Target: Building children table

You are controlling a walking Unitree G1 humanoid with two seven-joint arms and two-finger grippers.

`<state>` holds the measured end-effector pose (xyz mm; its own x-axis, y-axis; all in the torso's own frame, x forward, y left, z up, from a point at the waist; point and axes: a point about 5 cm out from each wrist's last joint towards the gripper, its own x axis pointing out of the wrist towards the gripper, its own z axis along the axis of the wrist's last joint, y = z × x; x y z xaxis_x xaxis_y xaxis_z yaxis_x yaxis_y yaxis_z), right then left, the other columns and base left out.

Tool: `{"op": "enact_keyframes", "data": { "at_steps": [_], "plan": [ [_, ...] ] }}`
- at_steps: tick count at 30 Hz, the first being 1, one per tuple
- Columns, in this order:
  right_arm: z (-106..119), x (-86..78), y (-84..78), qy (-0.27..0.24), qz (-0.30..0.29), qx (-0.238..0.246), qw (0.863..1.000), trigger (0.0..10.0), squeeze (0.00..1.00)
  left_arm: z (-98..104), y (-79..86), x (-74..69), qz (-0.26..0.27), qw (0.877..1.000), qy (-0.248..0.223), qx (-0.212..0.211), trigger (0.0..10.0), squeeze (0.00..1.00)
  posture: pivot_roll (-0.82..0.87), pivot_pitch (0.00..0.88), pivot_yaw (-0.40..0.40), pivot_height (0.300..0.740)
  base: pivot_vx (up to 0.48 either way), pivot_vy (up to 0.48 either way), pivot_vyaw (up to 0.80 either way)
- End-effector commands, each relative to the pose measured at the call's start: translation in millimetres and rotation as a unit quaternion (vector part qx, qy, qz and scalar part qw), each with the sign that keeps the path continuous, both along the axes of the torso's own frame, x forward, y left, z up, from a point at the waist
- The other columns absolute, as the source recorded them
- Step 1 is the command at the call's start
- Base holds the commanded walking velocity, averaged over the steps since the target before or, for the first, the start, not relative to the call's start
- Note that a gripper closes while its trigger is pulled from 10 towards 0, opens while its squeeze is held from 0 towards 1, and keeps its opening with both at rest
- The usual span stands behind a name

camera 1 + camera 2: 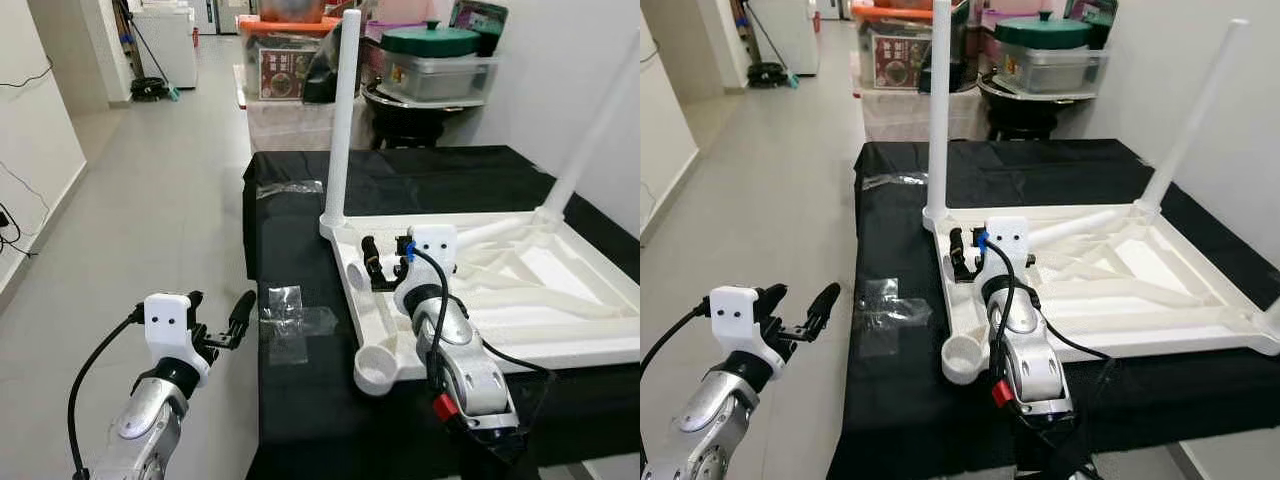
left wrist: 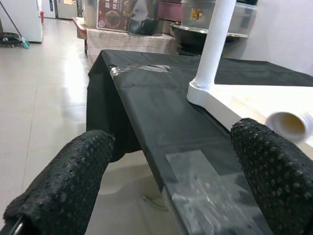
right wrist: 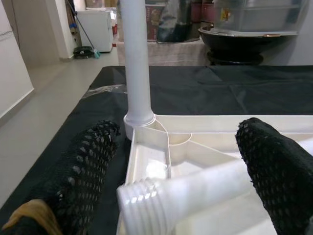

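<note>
Jaws apart, white upturned table (image 1: 560, 270), 2 legs (image 1: 343, 115) fitted

— Where is the upturned white plastic tabletop (image 1: 560, 262) placed?
— On the black-draped work table (image 1: 470, 175), toward its right side, with two white tube legs (image 1: 342, 120) standing upright at its far corners.

— And the loose white threaded leg (image 3: 195, 188)?
— It is laid inside the tabletop, between the right gripper's (image 1: 388, 262) spread fingers. The left gripper (image 1: 217, 318) is held left of the table, over the floor.
</note>
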<state>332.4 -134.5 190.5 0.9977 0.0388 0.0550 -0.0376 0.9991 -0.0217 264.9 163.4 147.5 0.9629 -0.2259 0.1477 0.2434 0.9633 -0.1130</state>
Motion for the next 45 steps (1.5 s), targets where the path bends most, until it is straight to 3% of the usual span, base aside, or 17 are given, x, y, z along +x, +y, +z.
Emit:
{"op": "enact_keyframes", "data": {
  "at_steps": [1,5,10,16,20,22,26,29,30,31,32,35,39,43,45],
  "plan": [
    [0,1.0,1.2,-0.005,-0.005,0.001,1.000,10.0,0.00,0,0.8,-0.6,-0.005,1.000,0.002,-0.002,10.0,0.00,0.08,0.000,-0.047,0.740,0.319,0.000,0.00],
    [5,2.5,-3.9,-0.020,-0.029,0.004,0.999,10.0,0.00,1,-1.5,-1.3,-0.016,1.000,-0.002,-0.007,10.0,0.00,0.08,0.000,-0.046,0.740,0.310,0.000,0.00],
    [17,4.1,-30.9,-0.051,-0.122,0.044,0.990,10.0,0.00,3,-4.9,-4.0,-0.036,0.999,-0.006,-0.015,10.0,0.00,0.08,0.000,-0.044,0.740,0.258,0.000,0.00],
    [21,0.4,-30.9,-0.076,-0.121,0.048,0.989,10.0,0.00,4,-8.4,-5.4,-0.049,0.999,-0.007,-0.019,10.0,0.00,0.08,0.000,-0.043,0.740,0.082,0.000,0.00],
    [18,1.7,-25.5,-0.062,-0.108,0.052,0.991,10.0,0.00,5,-13.3,-8.8,-0.083,0.995,0.007,-0.057,10.0,0.00,0.08,0.000,-0.046,0.740,0.000,0.000,-0.20],
    [19,2.6,-23.9,-0.068,-0.107,0.044,0.991,10.0,0.00,6,-19.9,-14.5,-0.136,0.986,0.024,-0.091,10.0,0.00,0.08,0.000,-0.046,0.740,0.000,0.000,0.00],
    [19,3.3,-22.9,-0.067,-0.104,0.051,0.991,10.0,0.00,7,-22.1,-16.5,-0.154,0.982,0.031,-0.102,10.0,0.00,0.08,0.000,-0.046,0.740,0.000,0.000,0.00],
    [20,4.4,-21.5,-0.069,-0.102,0.044,0.991,10.0,0.00,0,-28.1,-21.9,-0.203,0.966,0.079,-0.142,10.0,0.00,0.08,0.000,-0.048,0.740,0.000,0.000,-0.53],
    [20,4.4,-21.5,-0.069,-0.102,0.044,0.991,10.0,0.00,0,-28.1,-21.9,-0.203,0.966,0.079,-0.142,10.0,0.00,0.08,0.000,-0.048,0.740,0.000,0.000,0.00],
    [21,4.1,-21.2,-0.076,-0.102,0.034,0.991,10.0,0.00,-3,-31.2,-22.9,-0.227,0.954,0.102,-0.166,10.0,0.00,0.08,0.000,-0.046,0.740,0.000,0.000,0.00],
    [21,4.1,-21.2,-0.076,-0.102,0.034,0.991,10.0,0.00,-3,-31.2,-22.9,-0.227,0.954,0.102,-0.166,10.0,0.00,0.08,0.000,-0.046,0.740,0.000,0.000,0.00],
    [19,4.5,-22.6,-0.067,-0.105,0.059,0.990,10.0,0.00,-4,-31.5,-15.6,-0.247,0.934,0.125,-0.224,10.0,0.00,0.07,0.000,-0.039,0.740,0.000,0.000,-0.27],
    [18,5.2,-23.9,-0.062,-0.105,0.068,0.990,10.0,0.00,-2,-31.0,-10.1,-0.265,0.926,0.134,-0.234,10.0,0.00,0.06,0.000,-0.030,0.740,0.000,0.000,-0.80],
    [20,3.6,-25.7,-0.074,-0.109,0.047,0.990,10.0,0.00,1,-29.5,-5.5,-0.278,0.920,0.136,-0.239,10.0,0.00,0.06,0.000,-0.023,0.740,0.000,0.000,-0.60],
    [17,2.5,-27.6,-0.065,-0.114,0.049,0.990,10.0,0.00,3,-25.3,4.6,-0.300,0.908,0.147,-0.253,10.0,0.00,0.05,0.000,-0.015,0.740,0.000,0.000,-0.80]
  ]
}}
